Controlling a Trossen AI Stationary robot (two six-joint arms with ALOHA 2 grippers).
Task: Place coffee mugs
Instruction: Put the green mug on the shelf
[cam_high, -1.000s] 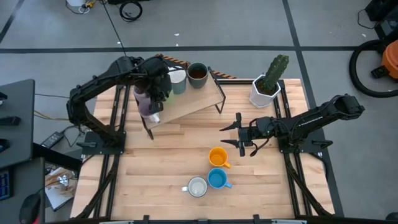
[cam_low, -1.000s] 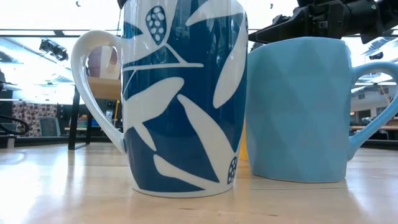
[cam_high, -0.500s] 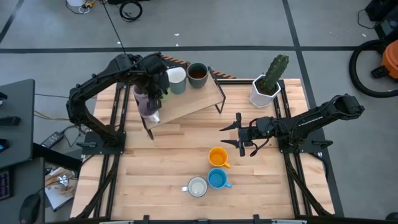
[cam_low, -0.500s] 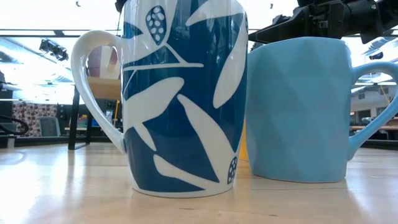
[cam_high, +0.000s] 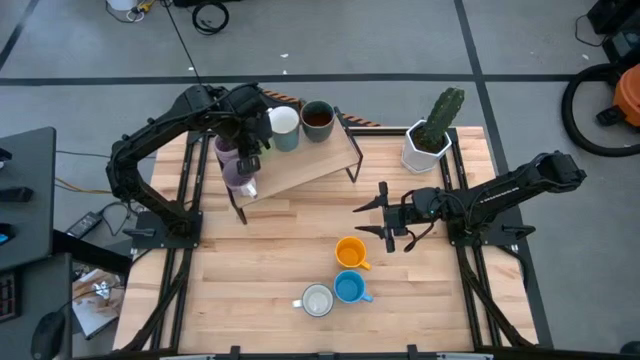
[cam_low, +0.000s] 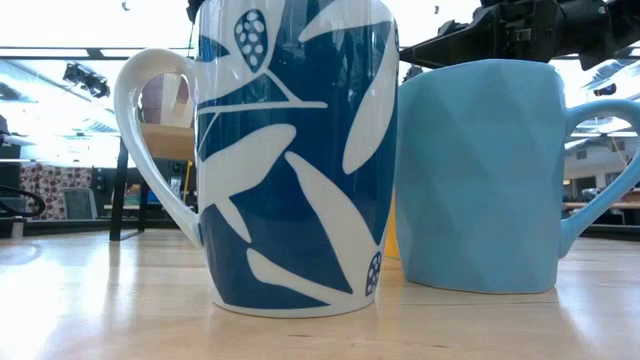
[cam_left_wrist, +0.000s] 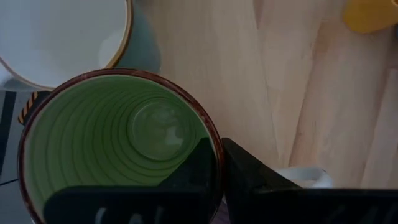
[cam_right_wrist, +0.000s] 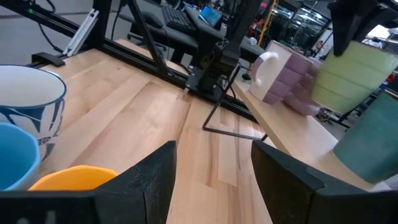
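- The high view is looking straight down on the whole table (cam_high: 300, 270) and both arms, from well above — floor is showing on every side.
- The low view is sitting at table-top height, facing level across the wood, so close that the blue-and-white mug (cam_low: 290, 150) and the light blue mug (cam_low: 480, 175) are filling most of it.
- The left wrist view is peering straight down into the green mug (cam_left_wrist: 118, 143), very near.
- The right wrist view is looking across the table toward the raised shelf (cam_right_wrist: 298, 134), sharing the blue-and-white mug (cam_right_wrist: 25, 106) with the low view.
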